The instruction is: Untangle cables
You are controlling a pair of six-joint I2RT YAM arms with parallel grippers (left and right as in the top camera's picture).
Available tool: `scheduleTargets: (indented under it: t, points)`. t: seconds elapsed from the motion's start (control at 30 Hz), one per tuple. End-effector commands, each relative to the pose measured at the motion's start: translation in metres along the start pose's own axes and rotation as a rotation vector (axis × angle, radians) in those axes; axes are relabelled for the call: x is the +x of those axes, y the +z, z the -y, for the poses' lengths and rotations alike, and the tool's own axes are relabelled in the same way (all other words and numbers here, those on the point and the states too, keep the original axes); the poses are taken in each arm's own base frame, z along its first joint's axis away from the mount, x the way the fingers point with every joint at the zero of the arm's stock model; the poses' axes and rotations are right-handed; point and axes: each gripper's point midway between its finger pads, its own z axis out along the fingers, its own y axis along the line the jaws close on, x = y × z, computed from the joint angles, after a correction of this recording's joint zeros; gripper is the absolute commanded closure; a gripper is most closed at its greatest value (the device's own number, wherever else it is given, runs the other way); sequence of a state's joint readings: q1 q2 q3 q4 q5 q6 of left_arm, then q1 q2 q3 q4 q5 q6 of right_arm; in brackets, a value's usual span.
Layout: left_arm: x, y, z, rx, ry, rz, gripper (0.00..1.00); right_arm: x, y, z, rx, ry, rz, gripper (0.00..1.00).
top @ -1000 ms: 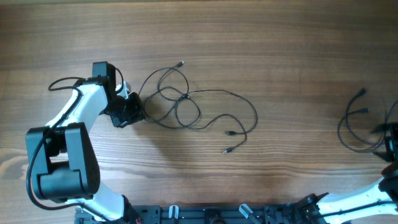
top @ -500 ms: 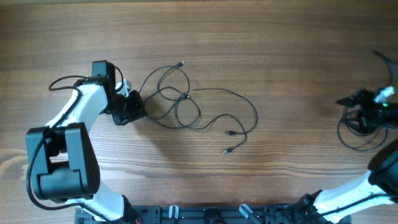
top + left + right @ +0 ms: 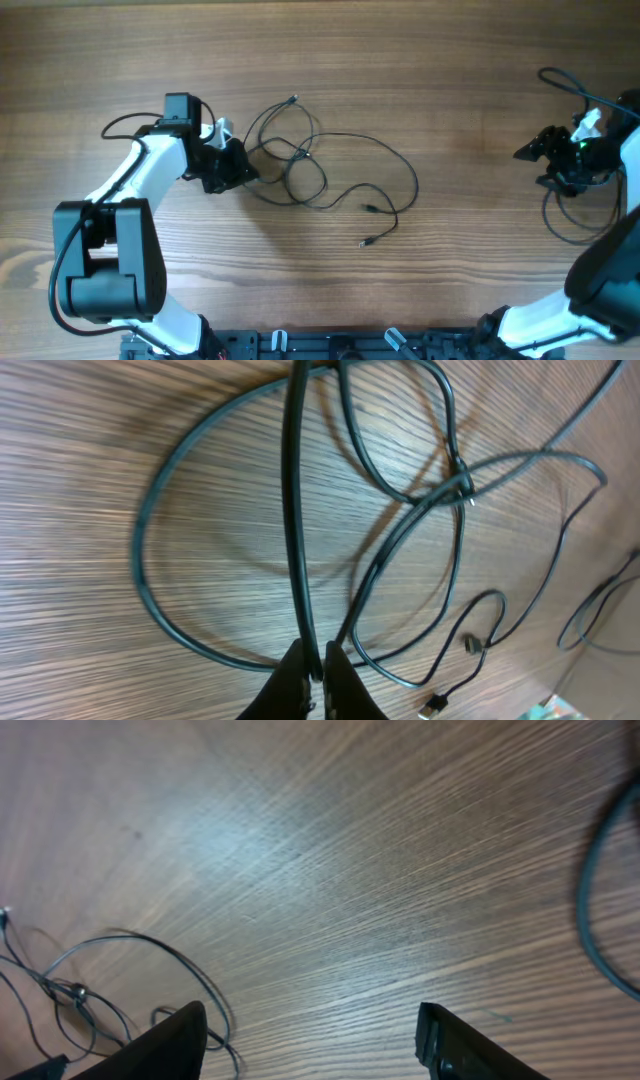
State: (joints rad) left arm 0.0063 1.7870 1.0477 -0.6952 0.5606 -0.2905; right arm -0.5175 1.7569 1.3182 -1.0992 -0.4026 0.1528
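A tangle of thin black cables lies left of centre on the wooden table, with small plug ends trailing at its lower right. My left gripper is at the tangle's left edge, shut on one cable strand that runs straight up from my fingertips in the left wrist view. My right gripper is open and empty above bare wood at the far right, fingers spread wide. A separate black cable loop lies just below it, and its edge shows in the right wrist view.
The wooden table fills the view. The arm mounting rail runs along the front edge. The tangle shows far off in the right wrist view.
My left gripper has shifted right, pushing its strand toward the tangle. My right arm has swung up and left from the right edge, away from the loop, now open above bare wood.
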Motion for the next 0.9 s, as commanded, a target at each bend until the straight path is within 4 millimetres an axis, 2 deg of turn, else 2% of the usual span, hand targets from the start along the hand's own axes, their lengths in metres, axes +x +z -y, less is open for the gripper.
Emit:
scheduleTargets:
  t: [0.0, 0.13, 0.23, 0.33, 0.4, 0.5, 0.6, 0.67, 0.87]
  points:
    - [0.007, 0.005, 0.017, 0.029, 0.048, -0.015, 0.92, -0.009, -0.043, -0.02, -0.002, -0.07, 0.151, 0.3]
    - [0.013, 0.013, 0.032, 0.04, 0.105, -0.024, 0.93, 0.003, -0.06, -0.044, -0.025, -0.172, 0.196, 0.27]
    - [0.021, 0.02, 0.054, 0.102, 0.162, -0.045, 0.94, 0.016, -0.058, -0.064, -0.032, -0.261, 0.179, 0.26]
    - [0.031, 0.025, 0.082, 0.191, 0.235, -0.069, 0.95, 0.035, -0.044, -0.091, -0.04, -0.362, 0.127, 0.24]
    - [0.035, 0.027, 0.09, 0.202, 0.285, -0.071, 0.94, 0.049, -0.034, -0.108, -0.046, -0.427, 0.091, 0.23]
    - [0.039, 0.031, 0.087, 0.165, 0.325, -0.07, 0.88, 0.081, -0.016, -0.142, -0.06, -0.562, 0.025, 0.21]
    - [0.04, 0.03, 0.085, 0.156, 0.318, -0.075, 0.89, 0.104, -0.002, -0.164, -0.07, -0.637, -0.018, 0.18]
    - [0.043, 0.027, 0.091, 0.184, 0.322, -0.082, 0.9, 0.118, 0.005, -0.177, -0.079, -0.693, -0.039, 0.18]
    - [0.055, -0.002, 0.14, 0.434, 0.396, -0.107, 0.92, 0.162, 0.028, -0.212, -0.112, -0.865, -0.095, 0.11]
